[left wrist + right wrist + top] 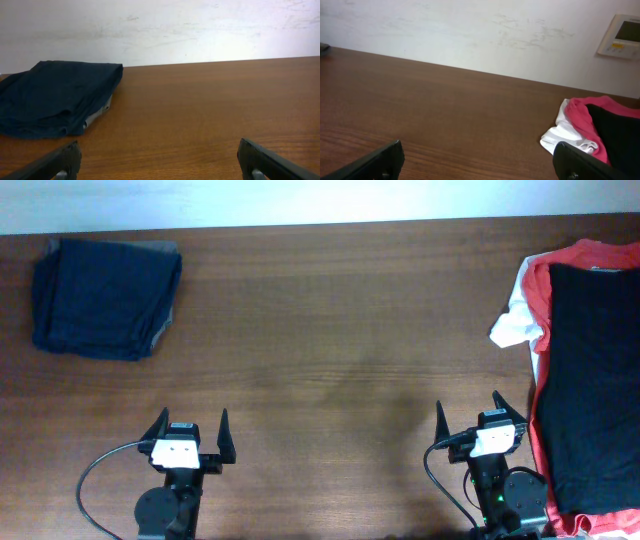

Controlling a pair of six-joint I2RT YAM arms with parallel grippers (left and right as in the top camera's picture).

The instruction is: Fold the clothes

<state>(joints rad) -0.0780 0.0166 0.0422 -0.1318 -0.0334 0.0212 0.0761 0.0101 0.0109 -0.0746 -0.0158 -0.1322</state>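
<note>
The table's (330,330) right edge holds 1 black garment (590,380), 1 red garment (590,252) and 1 white cloth (512,325). 1 folded navy pile (105,295) lies at its far left corner.

No writing can be read anywhere here. The pale control panel (621,36) on the wall has a small screen, but whatever it shows is too small to make out.

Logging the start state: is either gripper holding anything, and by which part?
Nothing is held. The left gripper and right gripper both stand open and empty, apart from the black garment and the navy pile.
</note>
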